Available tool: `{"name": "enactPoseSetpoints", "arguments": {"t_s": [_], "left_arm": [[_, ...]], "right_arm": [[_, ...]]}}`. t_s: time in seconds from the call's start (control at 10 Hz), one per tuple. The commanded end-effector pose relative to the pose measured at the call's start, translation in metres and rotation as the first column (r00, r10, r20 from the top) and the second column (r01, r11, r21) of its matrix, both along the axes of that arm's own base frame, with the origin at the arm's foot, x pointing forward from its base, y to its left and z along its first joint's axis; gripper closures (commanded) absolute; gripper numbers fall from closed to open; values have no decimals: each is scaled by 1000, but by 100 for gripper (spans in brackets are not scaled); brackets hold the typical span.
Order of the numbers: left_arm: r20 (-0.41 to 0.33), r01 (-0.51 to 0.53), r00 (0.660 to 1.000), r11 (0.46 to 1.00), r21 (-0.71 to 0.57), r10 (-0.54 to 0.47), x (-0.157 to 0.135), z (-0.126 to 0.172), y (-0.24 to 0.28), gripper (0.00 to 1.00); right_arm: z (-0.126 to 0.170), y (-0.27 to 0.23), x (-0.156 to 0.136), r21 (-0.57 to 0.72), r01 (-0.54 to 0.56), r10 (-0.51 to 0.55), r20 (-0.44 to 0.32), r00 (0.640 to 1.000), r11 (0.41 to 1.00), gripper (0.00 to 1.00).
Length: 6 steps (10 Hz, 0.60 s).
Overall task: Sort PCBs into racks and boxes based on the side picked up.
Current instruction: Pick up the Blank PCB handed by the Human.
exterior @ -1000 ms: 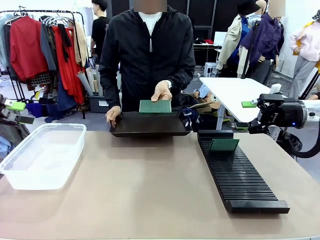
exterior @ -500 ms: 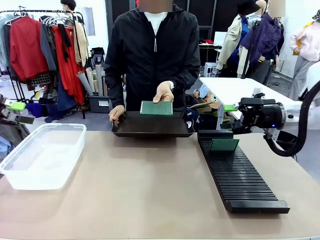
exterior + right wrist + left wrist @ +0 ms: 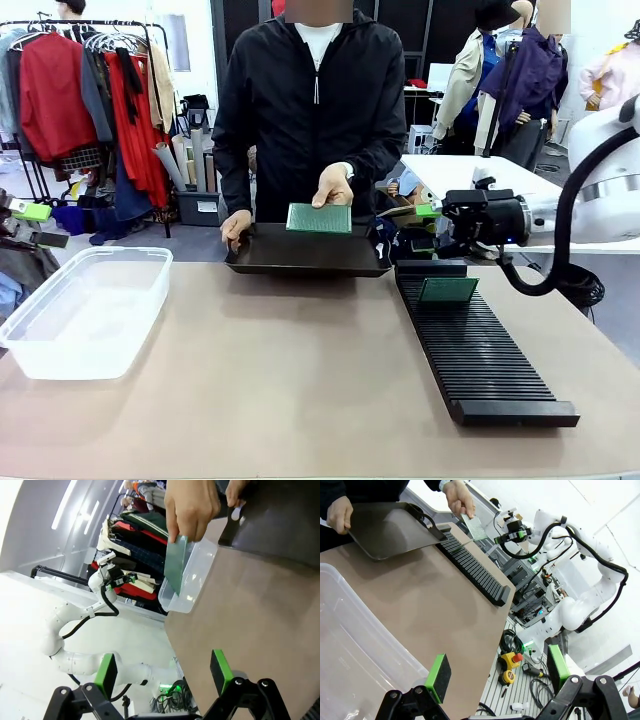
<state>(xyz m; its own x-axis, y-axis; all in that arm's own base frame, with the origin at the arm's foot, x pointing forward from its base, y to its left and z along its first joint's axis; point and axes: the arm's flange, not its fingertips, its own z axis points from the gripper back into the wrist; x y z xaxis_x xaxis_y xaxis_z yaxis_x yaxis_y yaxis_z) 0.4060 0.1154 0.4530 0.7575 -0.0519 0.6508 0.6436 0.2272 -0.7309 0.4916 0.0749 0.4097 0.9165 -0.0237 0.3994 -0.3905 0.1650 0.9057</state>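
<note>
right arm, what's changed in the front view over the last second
The right end effector swung in from the table's right edge toward the offered PCB in the person's hand, jaws open and empty. The hand held that board slightly above the tray. The rack, its slotted PCB and the box stayed put.

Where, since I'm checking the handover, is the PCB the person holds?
Front view: the PCB is at the far middle, in the person's hand above the dark tray.
</note>
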Motion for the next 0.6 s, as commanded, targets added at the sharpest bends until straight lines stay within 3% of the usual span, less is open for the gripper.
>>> {"name": "enactPoseSetpoints", "arguments": {"t_s": [0.0,0.5], "left_arm": [[4,1,1000,1000,-2,-1,0,2,0,0],[4,1,1000,1000,-2,-1,0,2,0,0]], "right_arm": [[-4,19,13,10,39,-39,44,998,999,0],[-10,57,37,38,54,-56,75,996,998,0]]}}
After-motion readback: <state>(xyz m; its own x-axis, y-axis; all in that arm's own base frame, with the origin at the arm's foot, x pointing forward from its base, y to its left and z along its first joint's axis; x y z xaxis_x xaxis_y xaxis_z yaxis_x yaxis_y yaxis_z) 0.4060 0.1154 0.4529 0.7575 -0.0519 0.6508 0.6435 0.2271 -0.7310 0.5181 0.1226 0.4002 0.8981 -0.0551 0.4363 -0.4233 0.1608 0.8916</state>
